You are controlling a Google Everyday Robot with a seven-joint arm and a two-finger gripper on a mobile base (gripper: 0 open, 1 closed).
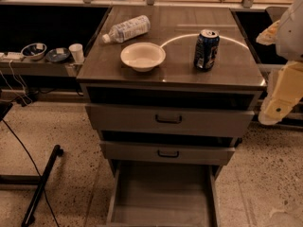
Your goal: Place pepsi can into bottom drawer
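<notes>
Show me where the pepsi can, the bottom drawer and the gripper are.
pepsi can [206, 50], camera view, on its blue side.
bottom drawer [161, 188], camera view, on its bare floor, pulled open.
gripper [279, 100], camera view, on its cream casing at the right edge.

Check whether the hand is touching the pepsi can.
Apart. The camera view shows the hand at the right edge, with bare cabinet top between it and the pepsi can.
</notes>
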